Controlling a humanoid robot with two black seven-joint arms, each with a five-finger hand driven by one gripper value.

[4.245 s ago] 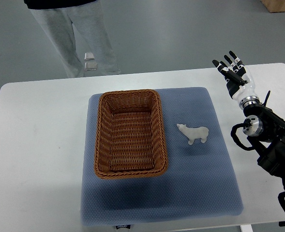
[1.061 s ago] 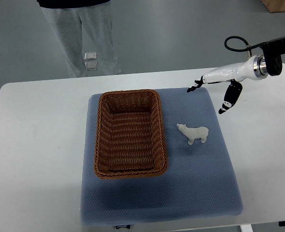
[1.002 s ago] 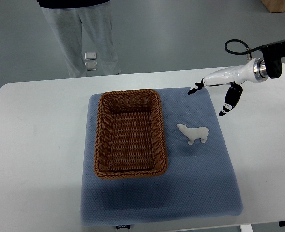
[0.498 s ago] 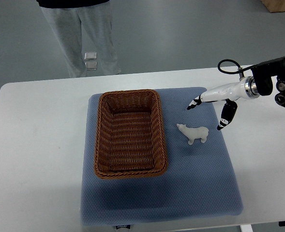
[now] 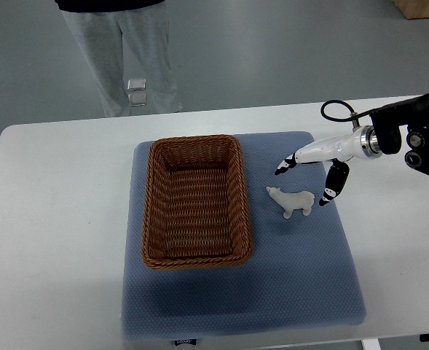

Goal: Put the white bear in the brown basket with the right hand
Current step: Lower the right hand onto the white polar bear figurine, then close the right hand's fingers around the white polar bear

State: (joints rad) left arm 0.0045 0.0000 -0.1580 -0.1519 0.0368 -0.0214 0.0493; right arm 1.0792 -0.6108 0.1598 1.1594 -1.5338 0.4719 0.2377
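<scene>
A small white bear lies on the blue mat, right of the brown wicker basket, whose inside holds nothing. My right hand comes in from the right edge and hovers just above and behind the bear. Its fingers are spread, with the thumb close to the bear's rear. It holds nothing. The left arm does not show.
The mat lies on a white table. A person in grey trousers stands behind the table's far edge, beyond the basket.
Over the last second my right hand has come down and to the left, from above the mat's far right corner to just beside the bear. The bear and basket have not moved.
</scene>
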